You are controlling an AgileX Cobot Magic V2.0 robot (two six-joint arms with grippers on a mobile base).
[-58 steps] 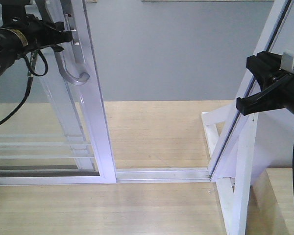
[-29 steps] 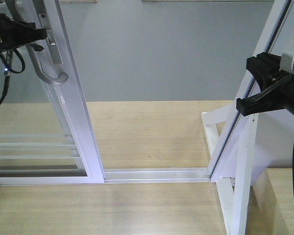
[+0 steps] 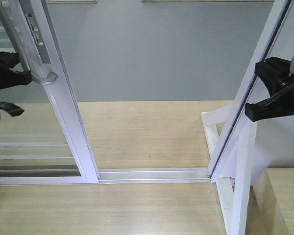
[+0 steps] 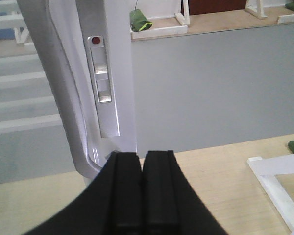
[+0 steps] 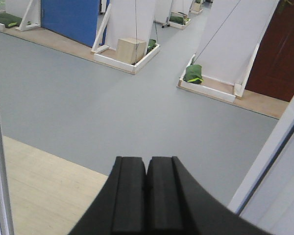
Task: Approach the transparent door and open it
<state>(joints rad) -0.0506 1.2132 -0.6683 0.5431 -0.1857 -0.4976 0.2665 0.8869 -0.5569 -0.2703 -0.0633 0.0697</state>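
Note:
The transparent door point(image 3: 63, 107) is a glass panel in a white frame with thin horizontal bars, standing at the left. Its curved silver handle point(image 3: 43, 77) and lock plate point(image 3: 37, 36) are near the top left. My left gripper point(image 3: 27, 76) is shut with nothing between the pads, its tip near the handle's lower curve. In the left wrist view the shut gripper point(image 4: 143, 155) sits just below the handle point(image 4: 54, 98) and lock plate point(image 4: 102, 83). My right gripper point(image 3: 248, 111) is shut and empty beside the right jamb point(image 3: 257, 68). It points at open floor in the right wrist view point(image 5: 147, 160).
The floor track point(image 3: 152, 174) runs across the open doorway, between the door and the right jamb. A white wooden brace point(image 3: 240, 186) props the frame at the right. Grey floor point(image 3: 166, 54) lies beyond the wooden platform. Stands with green sandbags point(image 5: 193, 74) are far back.
The door has slid left and the opening is wider. My left gripper has moved left with the handle. My right gripper has shifted slightly right.

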